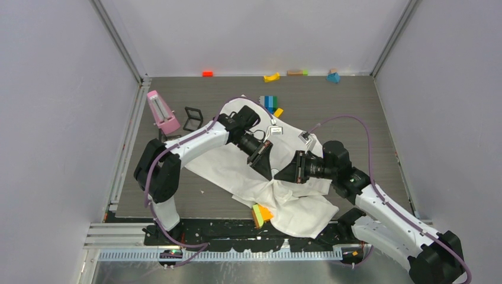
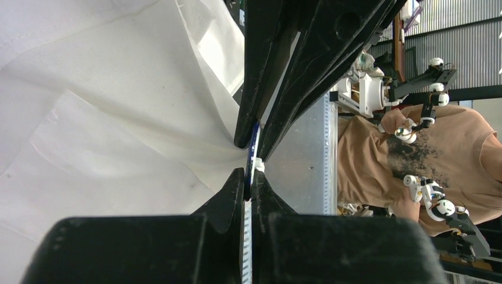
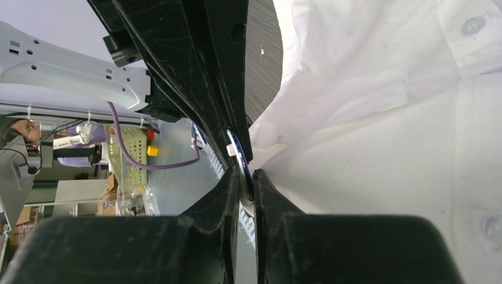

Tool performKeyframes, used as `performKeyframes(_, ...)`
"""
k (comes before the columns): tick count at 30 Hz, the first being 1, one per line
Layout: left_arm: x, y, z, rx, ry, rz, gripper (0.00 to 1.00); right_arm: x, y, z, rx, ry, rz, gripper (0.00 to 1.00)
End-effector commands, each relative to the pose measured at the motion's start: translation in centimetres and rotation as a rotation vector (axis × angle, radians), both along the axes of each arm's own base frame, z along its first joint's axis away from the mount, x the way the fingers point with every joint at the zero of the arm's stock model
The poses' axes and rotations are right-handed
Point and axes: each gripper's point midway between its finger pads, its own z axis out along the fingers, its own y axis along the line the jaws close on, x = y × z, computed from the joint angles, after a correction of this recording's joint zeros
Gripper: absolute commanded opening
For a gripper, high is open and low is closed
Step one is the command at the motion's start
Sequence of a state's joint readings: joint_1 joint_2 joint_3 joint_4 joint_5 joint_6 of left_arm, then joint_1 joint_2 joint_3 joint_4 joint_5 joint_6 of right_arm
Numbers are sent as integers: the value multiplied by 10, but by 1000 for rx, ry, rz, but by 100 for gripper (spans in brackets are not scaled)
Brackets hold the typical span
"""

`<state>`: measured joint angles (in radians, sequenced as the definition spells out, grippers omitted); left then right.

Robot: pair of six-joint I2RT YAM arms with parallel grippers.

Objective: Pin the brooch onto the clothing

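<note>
the brooch stands edge-on over the middle of the white shirt, where the shirt's fabric gathers to a point against it. the left gripper is pinched tight on one rim of it. the right gripper, tip to tip with the left over the shirt's middle, clamps the opposite rim.

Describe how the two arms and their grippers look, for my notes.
Both the left arm and right arm have white shells with black joint housings. A purple cable loops along each. The left gripper and right gripper are matte black, with wedge-shaped fingers tapering to narrow tips.
</note>
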<state>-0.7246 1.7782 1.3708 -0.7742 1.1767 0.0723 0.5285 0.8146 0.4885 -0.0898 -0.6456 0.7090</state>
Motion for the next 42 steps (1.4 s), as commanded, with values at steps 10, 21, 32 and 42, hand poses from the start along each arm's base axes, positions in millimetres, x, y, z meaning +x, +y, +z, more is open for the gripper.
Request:
performKeyframes(10,-11,0,16,10,66,-17,0,24,-14,6,-52,-105,-127,12)
performKeyframes(21,-5,0,5,59,41,11,0,21,-16,19,-30,-142,-131,29)
performKeyframes(32,2,1,-4,110,-5,43,4,17,-21,33,-13,-188,-142,48)
performKeyframes(42,42,23,4,211,-250,264,99,44,-58,39,-77,-243,-430,55)
